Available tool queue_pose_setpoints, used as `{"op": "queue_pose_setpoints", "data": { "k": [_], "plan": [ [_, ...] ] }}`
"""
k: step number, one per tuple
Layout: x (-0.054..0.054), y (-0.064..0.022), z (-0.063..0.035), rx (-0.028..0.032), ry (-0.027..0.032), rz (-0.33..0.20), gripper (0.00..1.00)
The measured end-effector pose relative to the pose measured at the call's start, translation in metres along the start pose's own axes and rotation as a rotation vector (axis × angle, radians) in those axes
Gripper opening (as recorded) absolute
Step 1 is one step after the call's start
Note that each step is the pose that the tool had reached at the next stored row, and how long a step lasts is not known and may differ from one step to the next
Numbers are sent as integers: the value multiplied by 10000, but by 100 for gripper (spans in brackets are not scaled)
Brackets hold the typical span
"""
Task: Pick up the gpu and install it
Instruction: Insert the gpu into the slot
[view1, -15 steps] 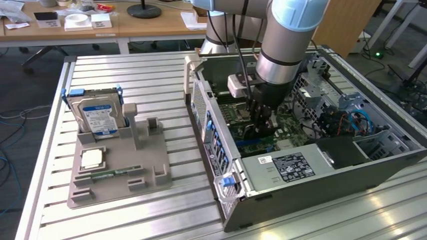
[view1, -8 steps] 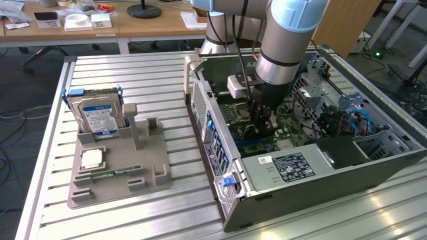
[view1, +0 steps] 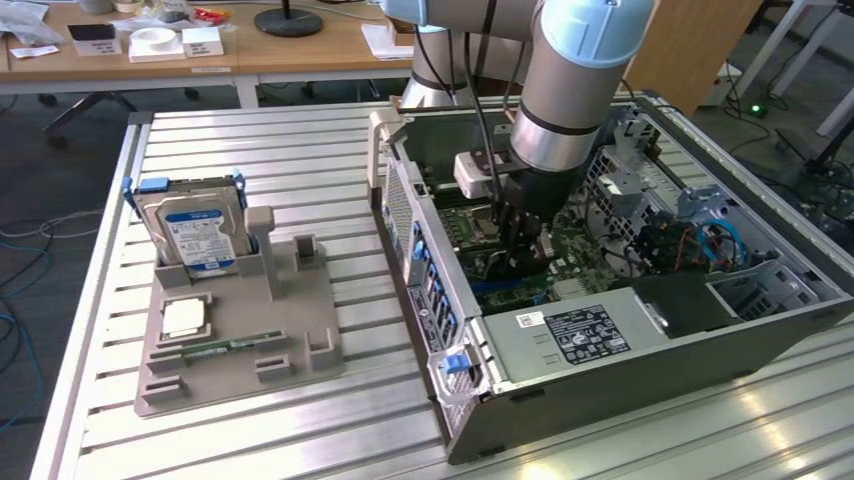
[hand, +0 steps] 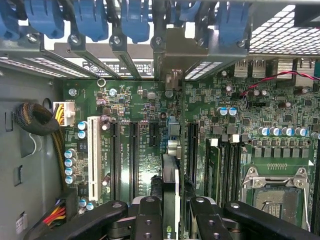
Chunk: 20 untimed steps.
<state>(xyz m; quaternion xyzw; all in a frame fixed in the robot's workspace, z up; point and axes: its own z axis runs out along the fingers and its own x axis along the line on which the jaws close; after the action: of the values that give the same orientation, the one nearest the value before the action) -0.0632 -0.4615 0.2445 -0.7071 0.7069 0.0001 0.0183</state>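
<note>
Hand (hand: 172, 212) is down inside the case (view1: 441, 300), fingers (hand: 149, 217) pinching the gpu (hand: 170, 175) edge-on, one on each side. The card stands upright over the motherboard (hand: 135, 100), running along the long slots (hand: 134, 155), its metal end toward the blue clips (hand: 90, 20); seated or not, can't tell. Out on the tabletop (view1: 267, 140), at the exterior view's left, a grey tray (view1: 240, 340) carries a hard drive (view1: 198, 235) propped upright

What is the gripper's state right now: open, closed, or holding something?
Gripper: closed on the thin, flat, dark gpu card, held edge-on over the green motherboard.
</note>
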Motion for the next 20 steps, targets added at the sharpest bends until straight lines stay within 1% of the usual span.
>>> {"op": "queue_pose_setpoints", "data": {
  "k": [6, 20],
  "plan": [
    [0, 17, 0, 19, 0, -2, 26],
    [1, 32, 6, 20, 0, -2, 26]
  ]
}}
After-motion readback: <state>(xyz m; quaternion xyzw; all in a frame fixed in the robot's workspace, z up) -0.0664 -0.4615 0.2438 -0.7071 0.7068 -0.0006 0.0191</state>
